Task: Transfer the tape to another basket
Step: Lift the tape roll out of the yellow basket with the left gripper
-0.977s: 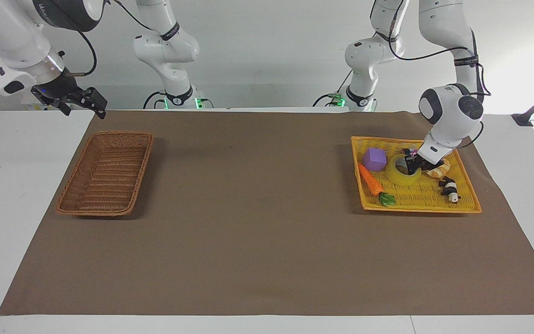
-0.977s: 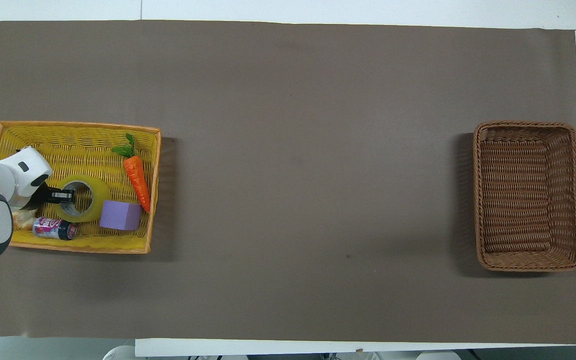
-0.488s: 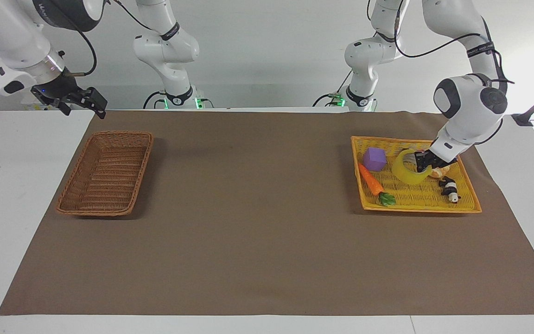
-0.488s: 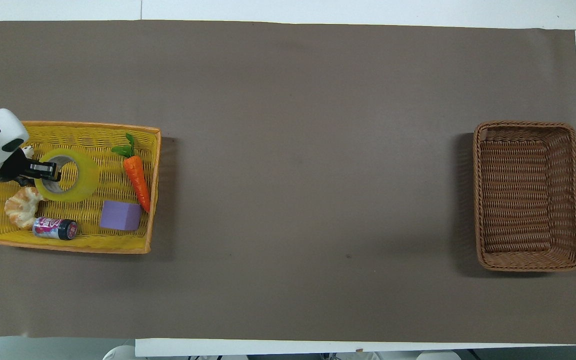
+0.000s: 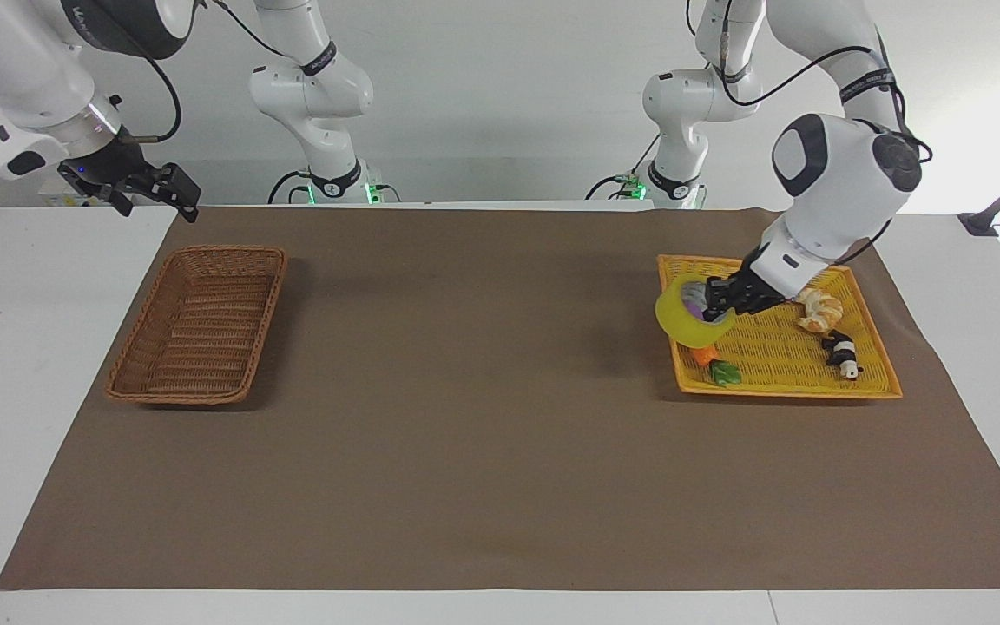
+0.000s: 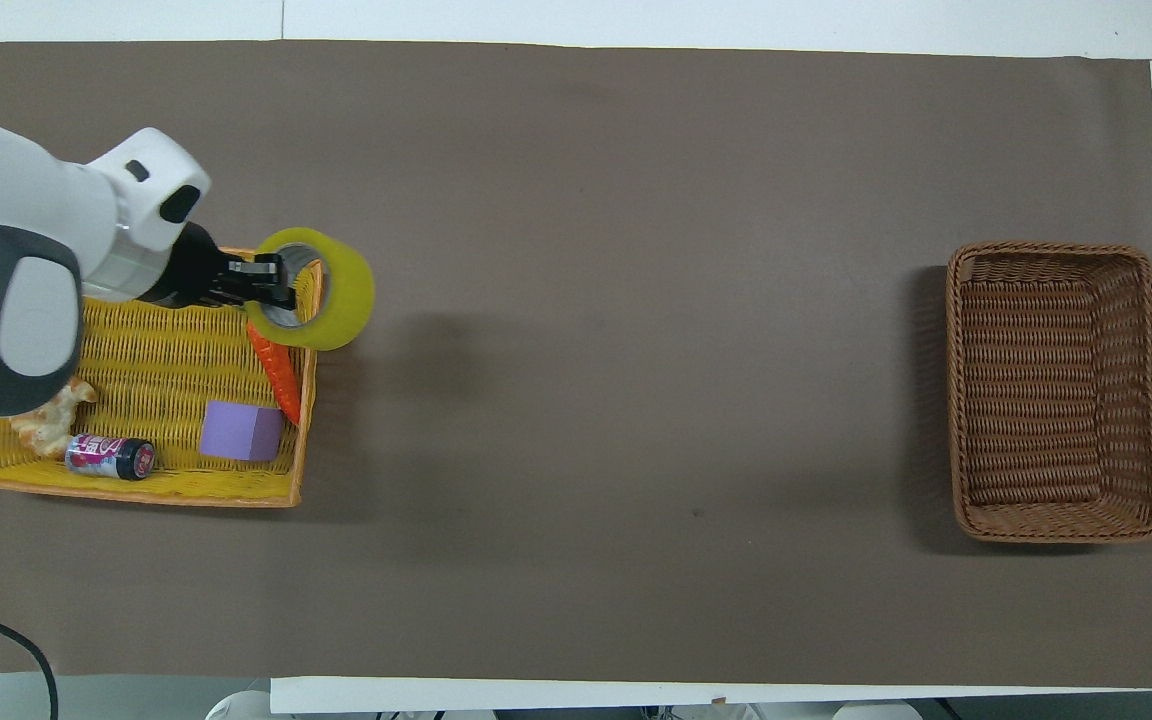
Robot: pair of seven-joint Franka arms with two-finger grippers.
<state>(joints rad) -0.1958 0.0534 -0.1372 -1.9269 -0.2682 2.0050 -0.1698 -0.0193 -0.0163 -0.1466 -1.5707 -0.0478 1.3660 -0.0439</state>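
Observation:
The tape (image 5: 689,323), a yellow ring with a pale core, hangs in the air over the yellow basket's corner that points toward the table's middle. My left gripper (image 5: 713,303) is shut on the ring's wall, one finger inside the hole. In the overhead view the tape (image 6: 328,291) juts past the rim, with the left gripper (image 6: 274,283) beside it. The brown wicker basket (image 5: 232,253) sits empty at the right arm's end of the table, also seen from above (image 6: 1046,247). My right gripper (image 5: 172,189) waits open and empty above the table next to that basket.
The yellow mesh basket (image 5: 786,392) (image 6: 136,497) holds a carrot (image 6: 276,370), a purple cube (image 6: 241,430), a croissant (image 5: 817,310), a small can (image 6: 111,456) and a black-and-white toy (image 5: 843,353). Brown mat lies between the two baskets.
My left gripper has lifted the tape off the yellow basket's floor and carried it up toward the basket's edge on the table's middle side. The right arm has not moved.

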